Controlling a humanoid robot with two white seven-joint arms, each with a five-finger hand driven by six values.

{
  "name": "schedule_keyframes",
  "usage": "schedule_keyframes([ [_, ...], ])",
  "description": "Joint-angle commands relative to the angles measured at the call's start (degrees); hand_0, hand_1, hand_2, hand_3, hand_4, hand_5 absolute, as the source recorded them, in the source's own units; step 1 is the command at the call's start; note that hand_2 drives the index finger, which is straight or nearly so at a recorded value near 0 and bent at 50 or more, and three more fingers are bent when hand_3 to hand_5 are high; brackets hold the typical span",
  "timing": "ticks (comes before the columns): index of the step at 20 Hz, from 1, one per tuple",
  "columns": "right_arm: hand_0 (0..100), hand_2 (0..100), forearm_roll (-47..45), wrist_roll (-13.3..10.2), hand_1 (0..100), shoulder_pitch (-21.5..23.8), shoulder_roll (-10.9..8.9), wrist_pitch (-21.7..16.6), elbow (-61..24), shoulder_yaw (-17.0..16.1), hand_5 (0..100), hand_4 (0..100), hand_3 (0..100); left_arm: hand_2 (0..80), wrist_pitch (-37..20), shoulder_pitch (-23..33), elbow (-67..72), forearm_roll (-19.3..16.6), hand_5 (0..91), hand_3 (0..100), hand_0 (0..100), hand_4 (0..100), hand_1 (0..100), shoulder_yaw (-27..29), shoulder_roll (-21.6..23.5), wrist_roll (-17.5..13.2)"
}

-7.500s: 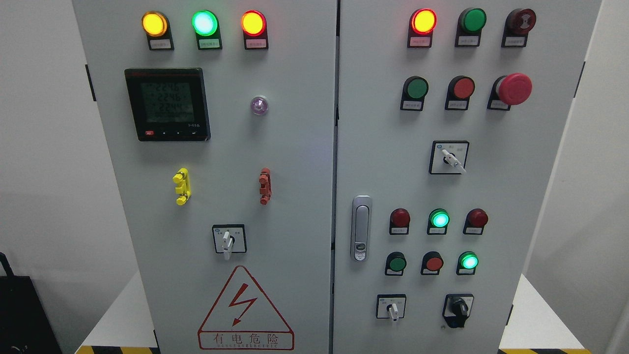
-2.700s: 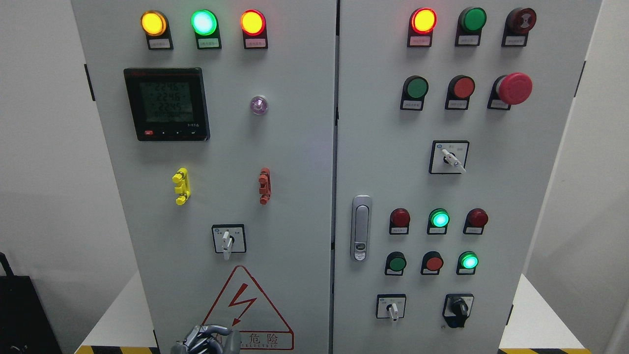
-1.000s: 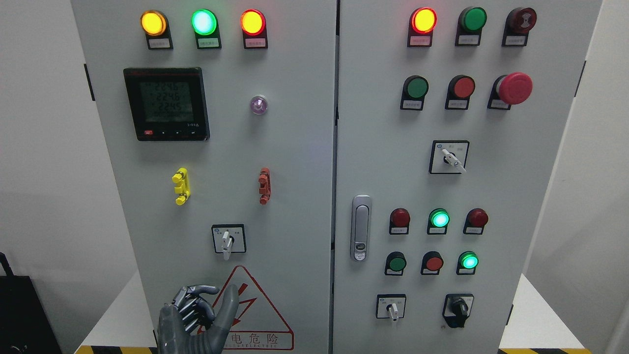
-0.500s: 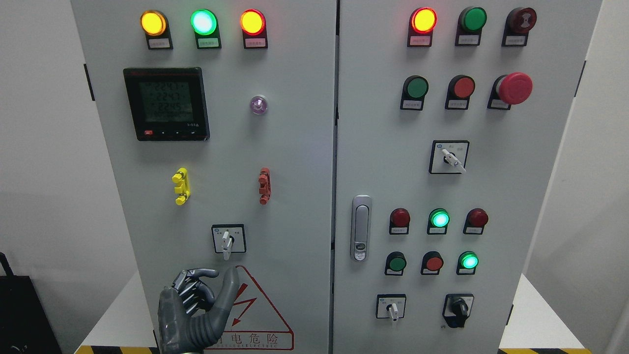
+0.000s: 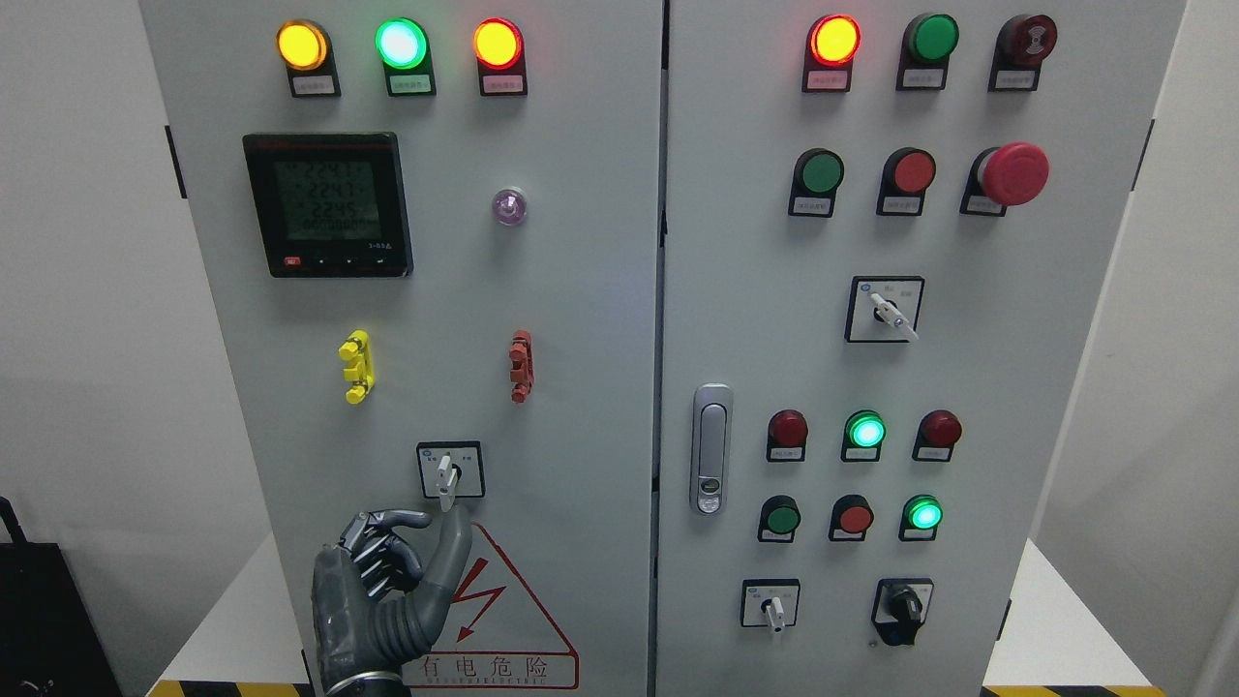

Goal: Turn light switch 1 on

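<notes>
While the left hand sits low on the left cabinet door, nothing is in its grip: fingers curled loosely, thumb stuck up, tip just under the switch lever.

Target, as I read it: the rotary selector switch on the left door, lower middle, right above the red warning triangle. Its lever points straight down. Label too small to read, so "switch 1" is my guess.

Handling: rigid plastic lever on a detented shaft, light, but likely needs a firm twist and snaps over. It's short and smooth, so it may slip. Pinch the lever across its flat sides near the tip with thumb and forefinger, then rotate. Right hand isn't visible.
</notes>
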Motion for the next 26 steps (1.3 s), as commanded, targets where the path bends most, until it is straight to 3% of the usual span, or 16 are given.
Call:
schedule_keyframes([
  [1,0,0,0.0,0.0,0,0.0,0.03,0.0,0.0,0.0,0,0,0,55.8,0.5,-0.5,0.1,-1.0,87.5,98,10,95,67,0.0,-0.3,0.1],
  [26,0,0,0.0,0.0,0,0.0,0.03,0.0,0.0,-0.1,0,0,0,56.8,6.6,-4.3,0.1,-1.0,87.7,100,9,96,67,-0.1,-0.9,-0.1],
])
